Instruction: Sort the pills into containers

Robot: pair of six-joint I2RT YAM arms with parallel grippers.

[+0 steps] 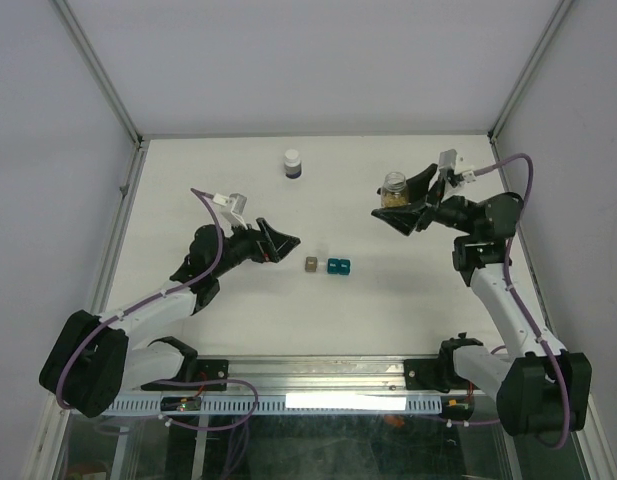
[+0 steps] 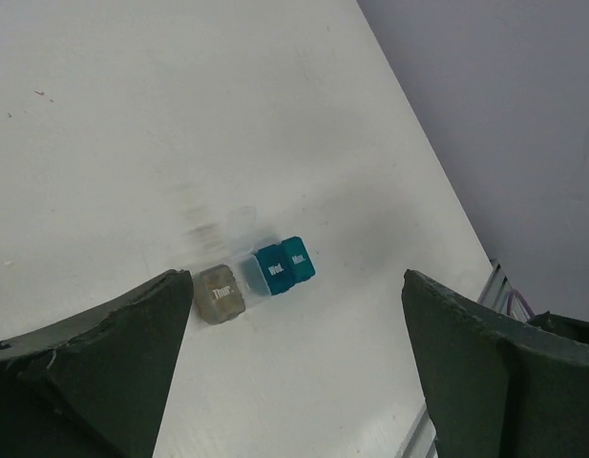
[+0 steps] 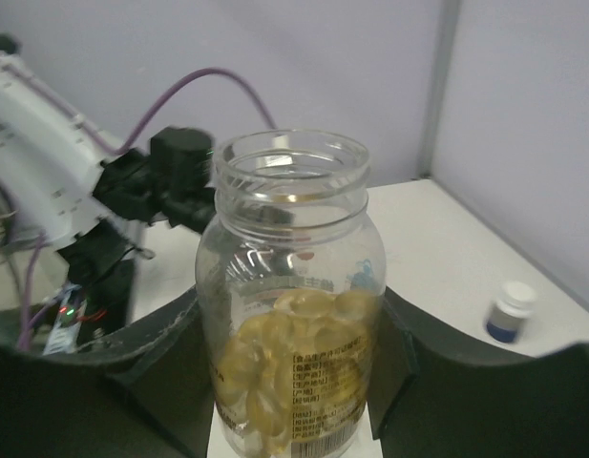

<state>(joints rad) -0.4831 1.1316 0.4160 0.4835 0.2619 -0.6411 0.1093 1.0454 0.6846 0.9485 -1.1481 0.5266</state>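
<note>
Right wrist, right tool (image 3: 292, 377) gripping bottle (image 3: 289, 200), pills (image 3: 275, 348) inside

Quick tally: containers 2, one grey-brown cup (image 1: 312, 265), one teal cup (image 1: 339, 266) (two cells). Bottles 2, one uncapped clear bottle (image 1: 393, 186), one white-capped bottle (image 1: 292, 164) near far edge. Pills (image 3: 284, 353): golden heap, too many to count. Arms 2, left arm (image 1: 153, 310), right arm (image 1: 503, 290).

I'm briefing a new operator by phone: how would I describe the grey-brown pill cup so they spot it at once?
On the white table, look mid-table, just ahead of the open left tool, where two tiny square cups sit close together. The grey-brown cup is the one nearer that tool, marked "Thur"; the teal cup beside it has two cells.
</note>
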